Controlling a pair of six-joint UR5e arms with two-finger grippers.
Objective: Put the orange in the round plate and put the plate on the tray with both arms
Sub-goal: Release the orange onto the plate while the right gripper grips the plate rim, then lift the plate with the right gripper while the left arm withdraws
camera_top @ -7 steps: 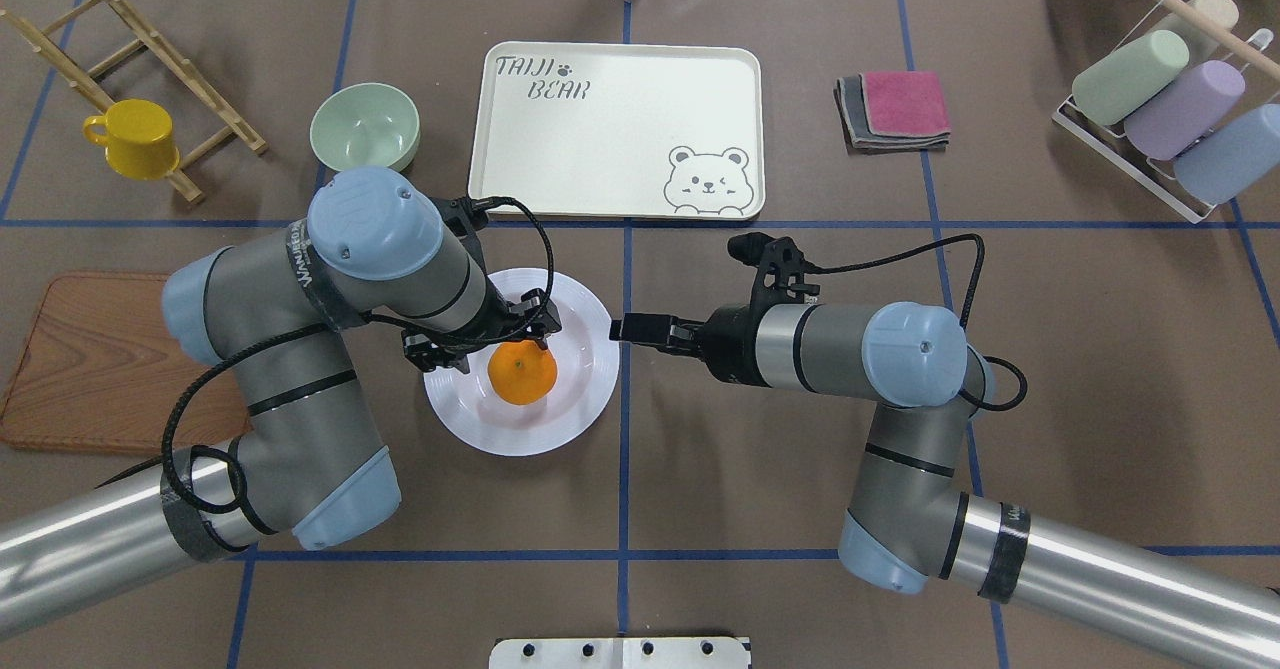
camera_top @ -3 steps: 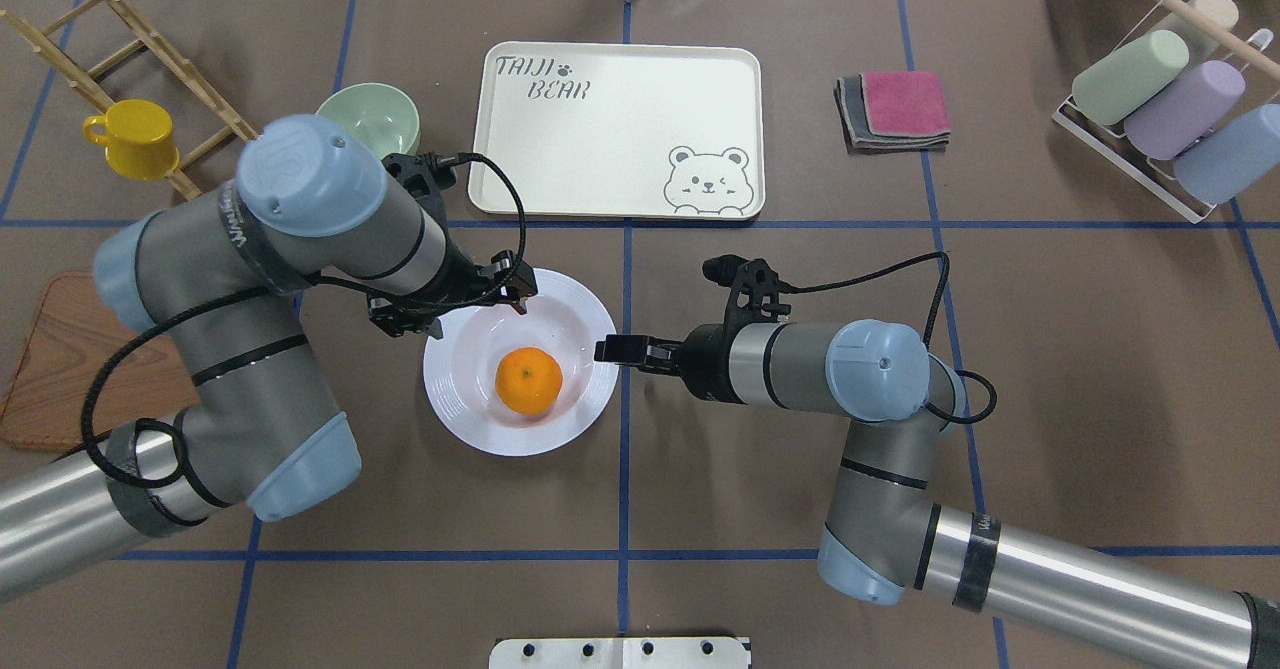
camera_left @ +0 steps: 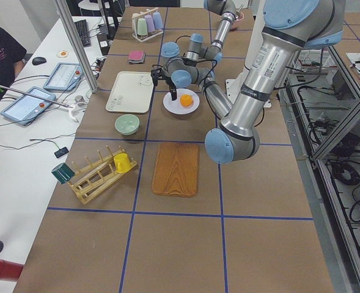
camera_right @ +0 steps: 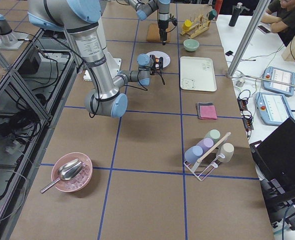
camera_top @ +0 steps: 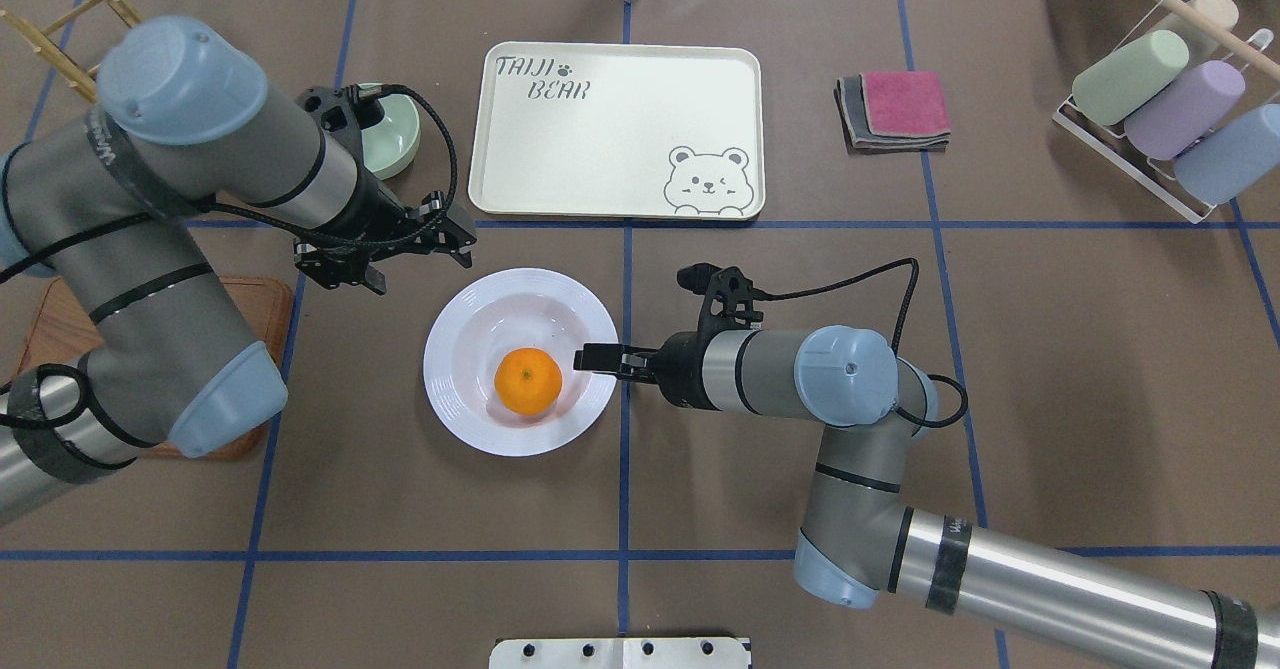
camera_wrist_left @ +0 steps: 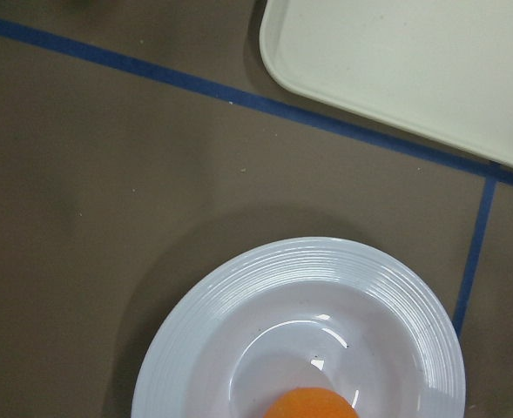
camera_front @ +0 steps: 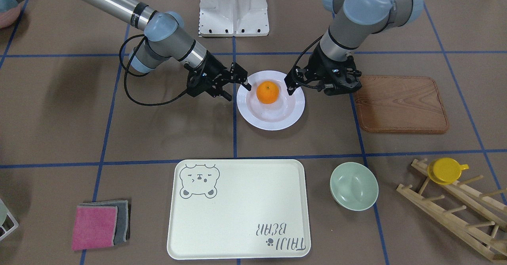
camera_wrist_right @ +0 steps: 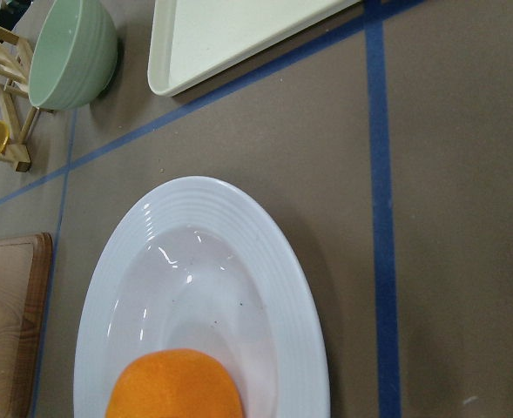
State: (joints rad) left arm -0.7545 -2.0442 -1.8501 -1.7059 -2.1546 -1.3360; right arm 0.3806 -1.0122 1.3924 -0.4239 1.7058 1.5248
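Note:
The orange lies in the sunken centre of the white round plate, which stands on the table nearer to me than the cream tray. My left gripper hovers open and empty just past the plate's far-left rim. From the right, my right gripper reaches in slanting downward, its tips at the plate's right rim; in the front view it looks open. Both wrist views look down on the plate with the orange at the bottom edge.
A pale-green bowl sits left of the tray, partly behind my left arm in the overhead view. A brown wooden board lies under my left elbow. Folded cloths, a cup rack and a wooden rack with a yellow cup stand further out.
My left gripper has drawn back from the orange, up and to the left, off the plate. My right gripper has slid left until its tips reach the plate's right rim.

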